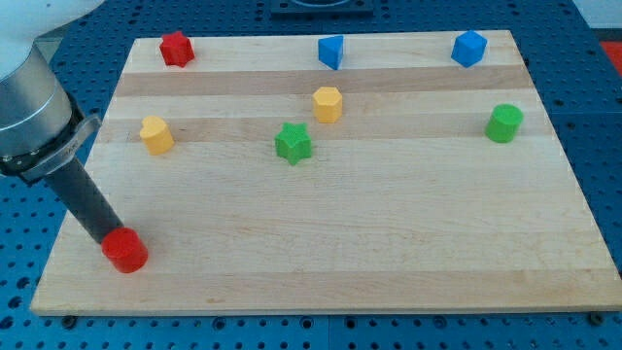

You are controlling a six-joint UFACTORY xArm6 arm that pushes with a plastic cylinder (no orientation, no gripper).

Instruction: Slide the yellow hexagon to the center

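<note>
**Yellow hexagon waits above centre, tip far off at lower left**

Yellow hexagon [328,103] sits upright on the counter [340,262], slightly above the middle and just up and right of the green star [293,143]. Going from the view's left: my tip [110,239] rests at the lower-left part of the board, touching or just beside the red cylinder [126,251]. Above it stand a second yellow block [155,134], shape unclear, and a red star-like block [176,48] at the top edge. Further right come a blue block [331,51], another blue block [468,48] and a green cylinder [503,123].

There is no gripper, only the rod, so nothing opens or closes. The approach step seems barely begun. The next move likely calls for travelling up and right, passing clear of the green star, reaching the hexagon's upper side, then nudging it down toward the middle.
</note>
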